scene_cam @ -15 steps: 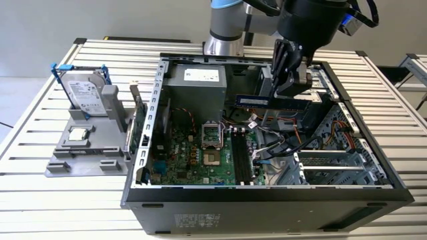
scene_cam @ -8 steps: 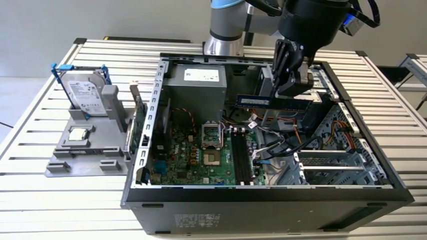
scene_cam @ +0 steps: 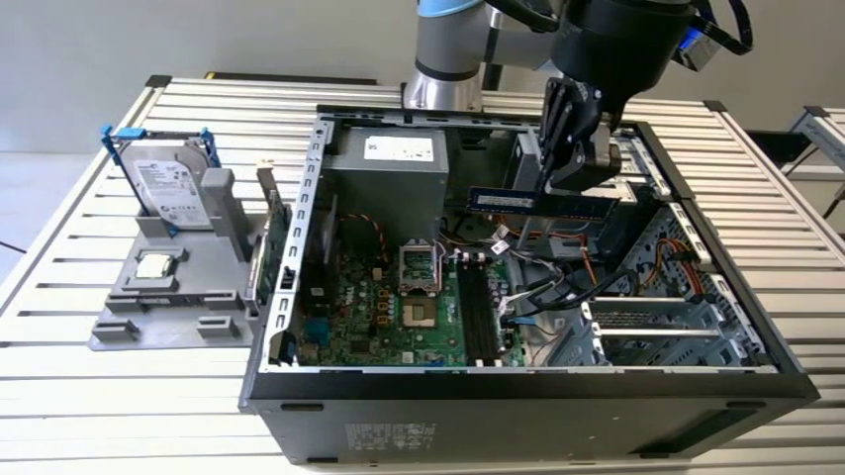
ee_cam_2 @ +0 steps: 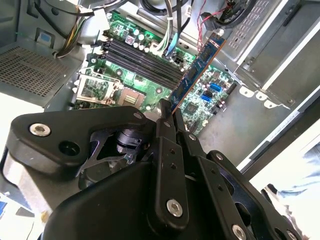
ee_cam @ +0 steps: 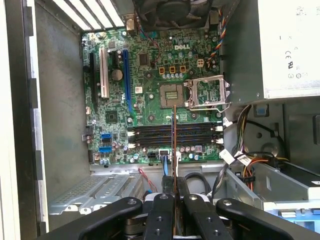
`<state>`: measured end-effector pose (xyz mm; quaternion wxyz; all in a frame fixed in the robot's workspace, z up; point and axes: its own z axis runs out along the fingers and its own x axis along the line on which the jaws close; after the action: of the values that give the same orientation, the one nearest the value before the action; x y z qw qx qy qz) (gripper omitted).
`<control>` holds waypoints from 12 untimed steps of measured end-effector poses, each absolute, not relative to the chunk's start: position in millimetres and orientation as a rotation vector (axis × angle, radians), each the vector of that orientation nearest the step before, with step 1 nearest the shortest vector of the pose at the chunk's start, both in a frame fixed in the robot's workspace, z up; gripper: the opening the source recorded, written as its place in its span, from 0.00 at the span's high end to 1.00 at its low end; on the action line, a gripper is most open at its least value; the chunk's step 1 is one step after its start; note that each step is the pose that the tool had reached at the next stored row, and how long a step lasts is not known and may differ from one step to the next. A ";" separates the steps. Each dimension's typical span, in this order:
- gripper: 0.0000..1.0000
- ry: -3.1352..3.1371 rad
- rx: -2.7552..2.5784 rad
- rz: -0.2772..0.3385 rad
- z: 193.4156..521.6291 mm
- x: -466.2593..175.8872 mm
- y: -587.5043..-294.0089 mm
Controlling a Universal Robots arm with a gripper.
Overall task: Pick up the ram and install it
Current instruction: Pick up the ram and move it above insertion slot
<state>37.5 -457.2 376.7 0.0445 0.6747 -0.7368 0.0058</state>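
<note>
My gripper point(scene_cam: 571, 186) is shut on the ram point(scene_cam: 541, 203), a long dark stick with a pale label. I hold it level and on edge above the open computer case point(scene_cam: 304, 228). It hangs over the cables, to the exterior view's right of the black memory slots point(scene_cam: 478, 315), and touches nothing below. The first wrist view looks down the ram's point(ee_cam: 173, 145) thin edge, which crosses over the memory slots point(ee_cam: 150, 135) from between my fingers point(ee_cam: 162, 210). In the second wrist view the ram point(ee_cam_2: 197, 67) juts out from the gripper point(ee_cam_2: 171, 120) toward the motherboard point(ee_cam_2: 125, 80).
An open CPU socket point(scene_cam: 416, 267) sits beside the slots, with the power supply point(scene_cam: 390, 163) behind it and loose cables point(scene_cam: 555, 272) under the ram. On the exterior view's left a grey stand point(scene_cam: 165, 297) holds a hard drive point(scene_cam: 172, 188) and a small CPU chip point(scene_cam: 156, 265).
</note>
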 end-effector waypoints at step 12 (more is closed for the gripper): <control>1.00 -2.319 1.984 0.013 376.8 37.3 -457.2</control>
<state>37.3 -457.2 376.8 0.0447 0.6495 -0.7590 0.0044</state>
